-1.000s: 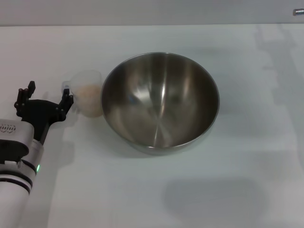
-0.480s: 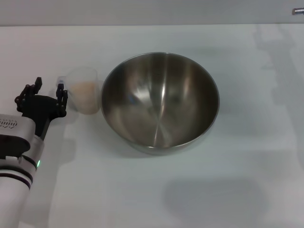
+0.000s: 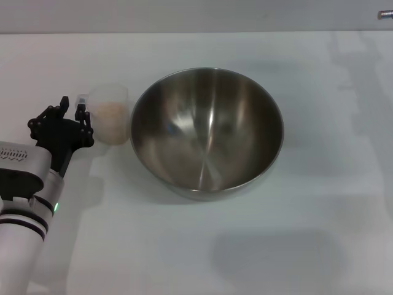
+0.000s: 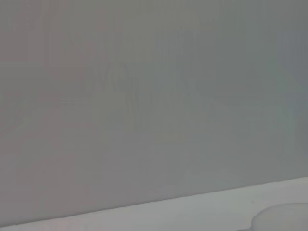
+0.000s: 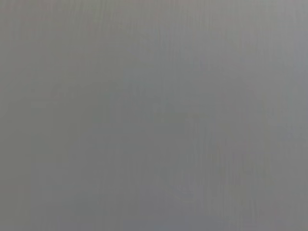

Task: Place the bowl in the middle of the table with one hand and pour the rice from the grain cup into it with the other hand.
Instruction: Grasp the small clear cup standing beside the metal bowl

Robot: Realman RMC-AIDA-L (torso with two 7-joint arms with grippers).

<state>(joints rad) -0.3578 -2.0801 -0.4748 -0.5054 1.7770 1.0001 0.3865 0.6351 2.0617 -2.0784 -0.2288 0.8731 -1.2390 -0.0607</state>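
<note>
Since the earlier frame the left gripper (image 3: 70, 110) has been carried up and to the right across the left side of the head view, and its black fingers (image 3: 81, 115) are now drawn in close together at the handle side of the grain cup (image 3: 108, 114); whether the handle is actually gripped cannot be told. The cup is seen upright on the table (image 3: 202, 258) at centre left, filled with pale rice (image 3: 109, 111), its right wall just beside the rim of the bowl (image 3: 207, 129), with scarcely any gap between them. The steel bowl is seen standing at the middle of the frame, mouth up. Wide white tabletop is left open below the bowl and to its right, out to the frame edges; the table's far edge is seen along the top. In the left wrist view only the table's edge and a faint curved rim are shown. The right gripper is not seen.
</note>
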